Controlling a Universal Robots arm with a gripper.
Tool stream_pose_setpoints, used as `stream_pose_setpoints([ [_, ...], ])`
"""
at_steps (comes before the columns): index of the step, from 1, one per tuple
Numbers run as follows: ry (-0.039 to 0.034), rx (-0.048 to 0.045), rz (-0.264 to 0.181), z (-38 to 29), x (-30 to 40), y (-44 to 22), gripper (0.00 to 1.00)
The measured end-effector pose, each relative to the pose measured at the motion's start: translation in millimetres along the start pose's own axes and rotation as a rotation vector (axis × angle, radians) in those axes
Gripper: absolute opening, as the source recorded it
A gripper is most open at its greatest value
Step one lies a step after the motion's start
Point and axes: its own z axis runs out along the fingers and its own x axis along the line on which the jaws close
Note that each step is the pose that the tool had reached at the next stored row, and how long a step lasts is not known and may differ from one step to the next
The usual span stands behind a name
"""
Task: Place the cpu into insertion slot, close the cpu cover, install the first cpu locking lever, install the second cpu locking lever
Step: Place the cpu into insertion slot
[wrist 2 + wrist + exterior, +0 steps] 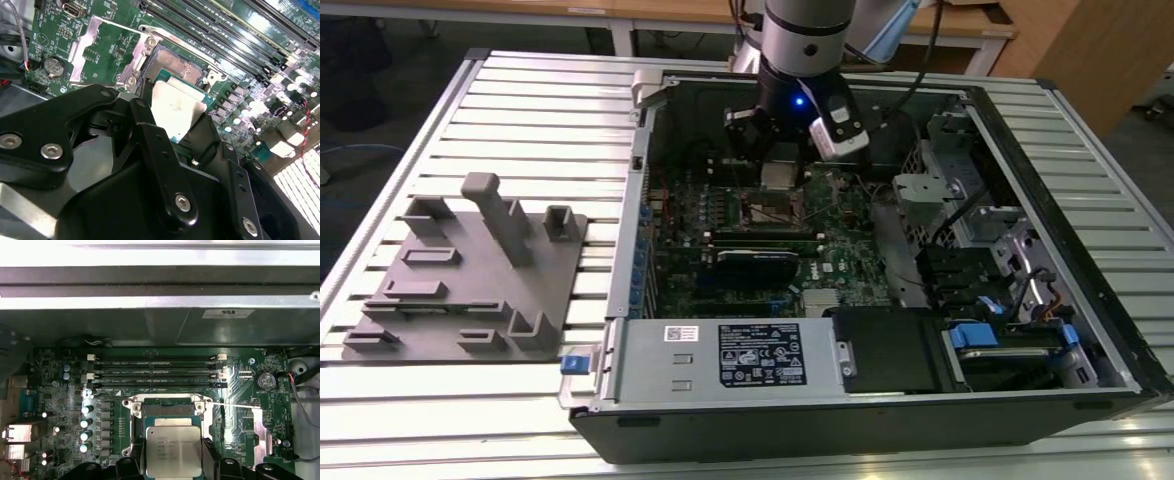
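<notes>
My gripper [779, 160] is shut on the cpu [177, 106], a flat square chip with a silver-grey top, clamped by two opposite edges between black fingers [145, 117]. The cpu [173, 451] hangs tilted just above the insertion slot [167, 410], partly overlapping its nearer half. The insertion slot [176, 62] is uncovered and its contact field shows. The cpu cover [107, 50], a silver frame with a square window, is swung open and lies on the board beside the slot. Thin wire levers [232, 404] stand out along the slot's edges.
The green motherboard [834, 255] lies inside an open computer case [1067, 240]. Long black memory slots [157, 372] run just beyond the socket, and a black card [754, 258] sits nearer the power supply [720, 355]. A grey fixture block [474, 270] stands on the slatted table.
</notes>
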Motion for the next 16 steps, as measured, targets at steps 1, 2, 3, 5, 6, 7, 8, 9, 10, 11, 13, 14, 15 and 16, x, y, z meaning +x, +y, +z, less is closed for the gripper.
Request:
stream_pose_setpoints([
  [1, -0.0013, -0.0001, -0.001, 1.3, 0.1, -0.1, 0.54],
  [2, -0.0024, -0.0003, -0.001, 2.5, 0.2, -0.2, 0.54],
  [3, -0.0024, -0.0001, -0.002, 2.9, 0.2, -0.3, 0.54],
  [5, -0.0023, 0.0002, -0.002, 3.0, 0.2, -0.3, 0.54],
  [6, -0.0025, -0.0001, -0.002, 3.3, 0.2, -0.3, 0.54],
  [7, -0.0027, -0.0005, -0.002, 4.0, 0.2, -0.3, 0.54],
  [8, -0.0026, -0.0004, -0.002, 5.2, 0.3, -0.5, 0.54],
  [9, -0.0025, -0.0002, -0.002, 6.4, 0.3, -0.6, 0.54],
  [10, -0.0026, -0.0003, -0.002, 7.5, 0.3, -0.7, 0.54],
  [11, -0.0026, -0.0003, -0.002, 8.0, 0.4, -0.8, 0.54],
  [13, -0.0025, 0.0000, -0.002, 8.0, 0.4, -0.8, 0.54],
  [14, -0.0025, 0.0000, -0.002, 8.0, 0.4, -0.8, 0.54],
  [15, -0.0025, 0.0000, -0.002, 8.1, 0.4, -0.8, 0.54],
  [16, -0.0025, -0.0001, -0.002, 8.1, 0.4, -0.8, 0.54],
])
